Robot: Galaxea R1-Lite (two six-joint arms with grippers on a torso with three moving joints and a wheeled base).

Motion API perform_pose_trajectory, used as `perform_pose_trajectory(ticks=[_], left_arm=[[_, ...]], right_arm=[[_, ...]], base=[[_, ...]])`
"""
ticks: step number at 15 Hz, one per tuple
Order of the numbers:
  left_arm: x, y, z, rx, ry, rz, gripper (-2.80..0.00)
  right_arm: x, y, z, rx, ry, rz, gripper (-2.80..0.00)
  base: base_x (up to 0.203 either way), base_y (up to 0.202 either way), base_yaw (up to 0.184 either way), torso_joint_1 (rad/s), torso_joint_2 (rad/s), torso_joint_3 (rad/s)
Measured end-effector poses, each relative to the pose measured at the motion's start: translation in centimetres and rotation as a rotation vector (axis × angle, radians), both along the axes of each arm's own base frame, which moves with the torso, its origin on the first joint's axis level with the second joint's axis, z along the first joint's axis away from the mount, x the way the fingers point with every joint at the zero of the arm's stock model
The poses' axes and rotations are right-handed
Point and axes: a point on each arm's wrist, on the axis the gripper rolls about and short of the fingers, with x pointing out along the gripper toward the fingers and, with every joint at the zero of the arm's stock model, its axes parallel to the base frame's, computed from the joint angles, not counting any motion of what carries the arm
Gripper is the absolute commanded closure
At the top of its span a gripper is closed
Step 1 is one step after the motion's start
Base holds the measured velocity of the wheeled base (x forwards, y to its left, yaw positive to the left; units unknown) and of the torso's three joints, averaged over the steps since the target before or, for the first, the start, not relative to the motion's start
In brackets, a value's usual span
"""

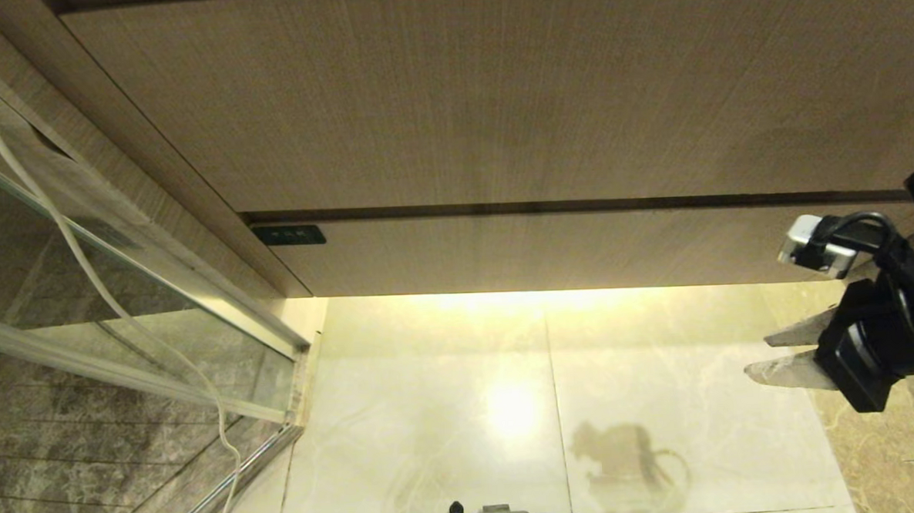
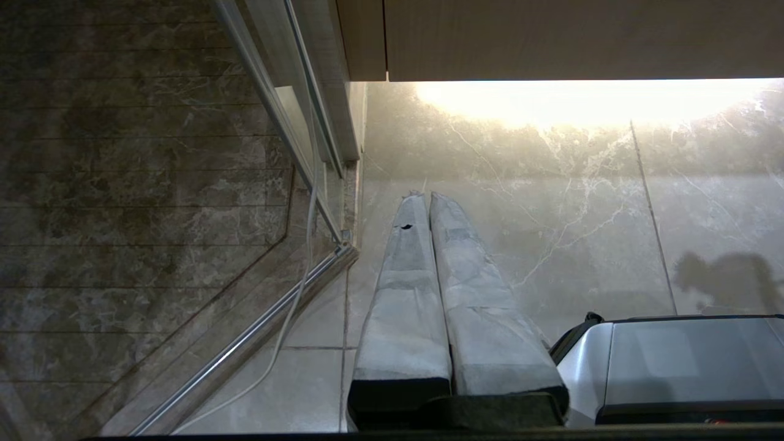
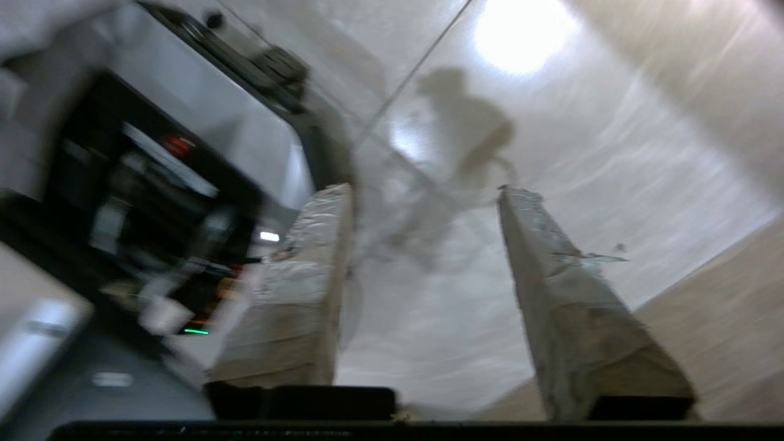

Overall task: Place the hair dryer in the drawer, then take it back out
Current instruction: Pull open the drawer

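Over the pale floor at the head view's right edge, the right gripper has its fingers spread with nothing between them. Closed, the drawer sits well apart. No hair dryer shows. Left gripper pressed together.

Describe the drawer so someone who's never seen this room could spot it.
Start at the tall wood-grain panel above the glowing pale floor. The drawer is the shallow closed band just beneath it, below a dark gap. Unlike the panel, it has a small dark plate at its left end.
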Motion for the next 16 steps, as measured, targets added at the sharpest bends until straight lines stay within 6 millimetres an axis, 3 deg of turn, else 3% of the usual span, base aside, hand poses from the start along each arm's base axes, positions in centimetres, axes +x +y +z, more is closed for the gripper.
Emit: perform_pose_trajectory(ticks=[4,8,11,16], left_arm=[[0.0,0.0,0.0,0.0,0.0,0.0,0.0],[0.0,0.0,0.0,0.0,0.0,0.0,0.0],[0.0,0.0,0.0,0.0,0.0,0.0,0.0],[0.0,0.0,0.0,0.0,0.0,0.0,0.0]], right_arm=[[2.3,0.4,-3.5,-0.237,-0.244,0.274,-2.8],[5.0,0.9,-6.3,-0.359,-0.58,0.345,-2.8],[7.6,1.3,-6.6,-0.409,-0.816,0.328,-2.8],[11.1,1.8,-6.5,-0.418,-0.877,0.305,-2.8]], base=[[0.0,0.0,0.0,0.0,0.0,0.0],[0.0,0.0,0.0,0.0,0.0,0.0],[0.0,0.0,0.0,0.0,0.0,0.0],[0.0,0.0,0.0,0.0,0.0,0.0]])
